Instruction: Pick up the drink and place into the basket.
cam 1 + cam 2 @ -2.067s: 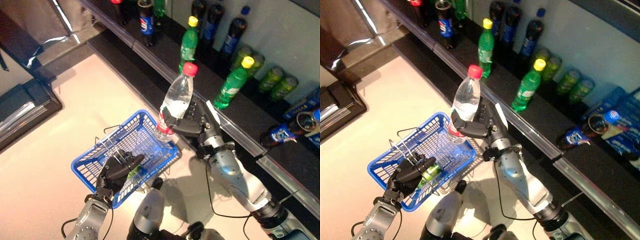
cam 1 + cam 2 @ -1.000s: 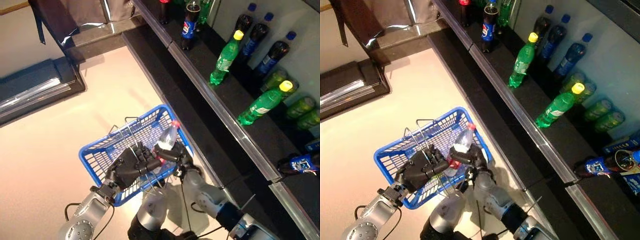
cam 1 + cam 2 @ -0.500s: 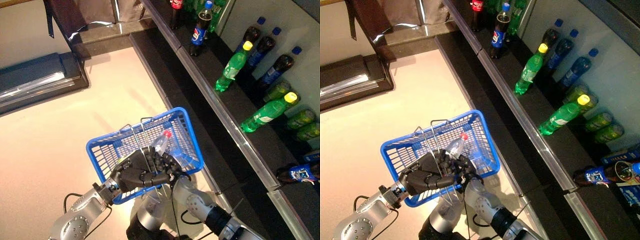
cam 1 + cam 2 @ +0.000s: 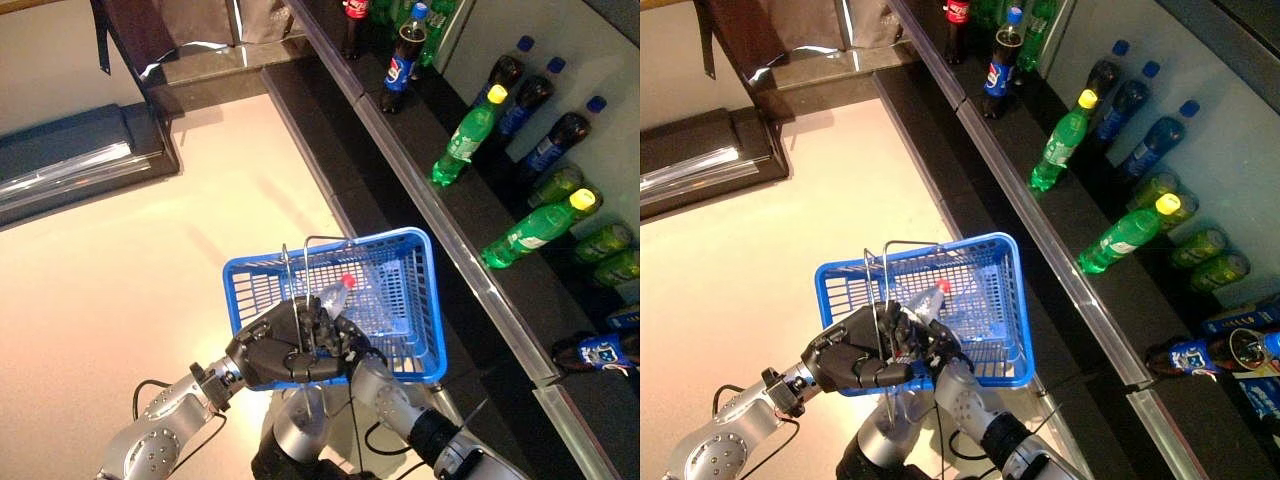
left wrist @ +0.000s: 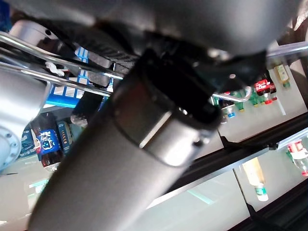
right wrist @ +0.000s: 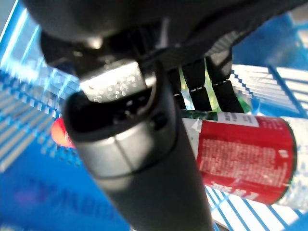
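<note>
A blue wire-handled basket [image 4: 415, 300] hangs in front of me, low in both eye views. My left hand [image 4: 275, 352] is shut round its metal handles [image 5: 45, 67]. A clear water bottle [image 4: 333, 294] with a red cap and red label [image 6: 240, 161] lies tilted inside the basket, cap up. My right hand [image 4: 937, 347] reaches into the basket from below, mostly hidden behind the left hand. In the right wrist view its thumb [image 6: 144, 183] crosses the bottle and its fingers [image 6: 219, 91] pass on the other side, so it is shut on the bottle.
A dark shelf with a metal front rail [image 4: 440, 230] runs along the right, close to the basket. On it stand green bottles [image 4: 465, 140], dark cola bottles [image 4: 400, 60] and green cans [image 4: 610, 240]. A low dark platform [image 4: 80, 160] sits at the far left on pale floor.
The basket has swung right, nearer the shelf rail, with the left hand still on its handles. The bottle has come down from above the basket to inside it.
</note>
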Controlling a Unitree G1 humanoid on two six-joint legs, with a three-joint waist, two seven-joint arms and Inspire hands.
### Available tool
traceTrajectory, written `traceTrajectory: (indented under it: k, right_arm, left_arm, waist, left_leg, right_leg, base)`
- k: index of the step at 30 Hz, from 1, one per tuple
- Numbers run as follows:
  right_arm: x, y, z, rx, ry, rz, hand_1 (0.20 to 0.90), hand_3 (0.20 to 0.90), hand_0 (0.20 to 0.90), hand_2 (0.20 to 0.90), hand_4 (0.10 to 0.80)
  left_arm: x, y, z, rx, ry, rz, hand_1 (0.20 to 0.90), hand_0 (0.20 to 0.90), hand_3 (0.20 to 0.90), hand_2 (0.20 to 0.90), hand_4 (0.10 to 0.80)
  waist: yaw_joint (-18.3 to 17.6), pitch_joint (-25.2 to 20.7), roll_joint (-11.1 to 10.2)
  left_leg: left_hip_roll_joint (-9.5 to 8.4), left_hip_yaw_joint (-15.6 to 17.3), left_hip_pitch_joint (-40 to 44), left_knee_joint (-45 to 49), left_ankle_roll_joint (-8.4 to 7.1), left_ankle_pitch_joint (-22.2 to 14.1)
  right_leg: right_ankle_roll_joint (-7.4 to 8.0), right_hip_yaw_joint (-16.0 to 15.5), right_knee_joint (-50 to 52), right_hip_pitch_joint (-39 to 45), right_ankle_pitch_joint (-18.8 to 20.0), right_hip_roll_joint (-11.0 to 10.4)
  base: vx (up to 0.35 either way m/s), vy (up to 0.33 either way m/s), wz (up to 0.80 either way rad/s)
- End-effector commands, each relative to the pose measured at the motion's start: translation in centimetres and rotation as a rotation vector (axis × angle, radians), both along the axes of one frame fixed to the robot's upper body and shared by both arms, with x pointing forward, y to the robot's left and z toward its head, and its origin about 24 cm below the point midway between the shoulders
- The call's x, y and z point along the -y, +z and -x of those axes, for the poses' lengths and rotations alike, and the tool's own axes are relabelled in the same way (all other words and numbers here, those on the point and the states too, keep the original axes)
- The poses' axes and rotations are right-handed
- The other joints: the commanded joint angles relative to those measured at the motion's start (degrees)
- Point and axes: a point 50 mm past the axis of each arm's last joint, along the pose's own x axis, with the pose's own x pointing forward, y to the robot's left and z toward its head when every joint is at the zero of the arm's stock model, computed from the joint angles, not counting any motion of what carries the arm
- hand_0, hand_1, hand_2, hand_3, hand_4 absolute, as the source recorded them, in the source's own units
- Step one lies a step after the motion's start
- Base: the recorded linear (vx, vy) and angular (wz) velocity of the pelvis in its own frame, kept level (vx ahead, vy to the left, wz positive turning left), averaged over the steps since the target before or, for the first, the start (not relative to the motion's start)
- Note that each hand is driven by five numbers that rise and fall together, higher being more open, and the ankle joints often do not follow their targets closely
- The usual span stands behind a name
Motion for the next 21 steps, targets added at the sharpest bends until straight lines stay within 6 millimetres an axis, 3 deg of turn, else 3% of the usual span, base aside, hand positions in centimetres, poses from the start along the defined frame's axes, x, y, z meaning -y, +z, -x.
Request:
traceTrajectory:
  k: [1,13,21]
  right_arm:
    - [-5.7,4.8,-1.3,0.111,0.011,-0.252,0.300,0.200,0.300,0.300,0.100]
    - [-2.9,3.8,-3.5,0.006,-0.233,-0.304,0.300,0.200,0.300,0.300,0.100]
    - [-2.1,3.2,-3.6,-0.017,-0.298,-0.324,0.300,0.200,0.300,0.300,0.100]
  left_arm:
    - [4.5,8.1,2.0,0.448,-0.343,0.297,0.300,0.300,0.200,0.300,0.100]
    - [4.8,8.2,1.6,0.406,-0.358,0.294,0.300,0.300,0.200,0.300,0.100]
    - [4.6,8.1,1.5,0.384,-0.348,0.289,0.300,0.300,0.200,0.300,0.100]
  waist:
    - [-0.6,-10.2,0.5]
    - [-0.6,-10.3,-0.3]
    - [-0.8,-10.5,-0.3]
  left_leg:
    - [-2.27,0.0,-5.4,6.0,0.85,-1.7]
    - [-1.59,0.7,-4.3,6.1,1.45,-2.2]
    - [-1.39,0.8,-3.6,6.0,1.88,-2.4]
  right_leg:
    - [-6.32,-2.3,-4.0,2.8,5.6,7.0]
    - [-6.15,-1.8,-3.6,3.0,6.1,7.1]
    - [-5.80,-1.7,-3.5,3.2,6.5,7.0]
  base:
    - [0.047,0.008,0.03]
    - [0.061,0.008,0.04]
    - [0.037,0.012,0.01]
